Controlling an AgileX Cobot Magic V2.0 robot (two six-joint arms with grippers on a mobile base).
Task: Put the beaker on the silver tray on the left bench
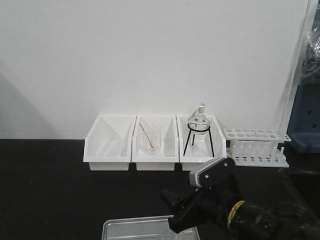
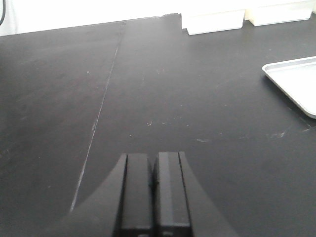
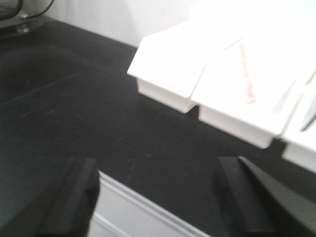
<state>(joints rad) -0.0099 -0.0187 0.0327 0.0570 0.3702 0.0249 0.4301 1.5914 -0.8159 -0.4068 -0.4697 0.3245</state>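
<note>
right gripper point(image 1: 182, 212) — jaws wide, empty, above silver tray point(image 1: 130, 227) | left gripper point(image 2: 153, 185) — jaws closed, empty, over bare counter point(image 2: 148, 98) | small beaker: partly visible, on silver tray; rod beaker point(image 1: 150, 140) in middle bin | advice: leave small beaker on tray, withdraw right arm
</note>
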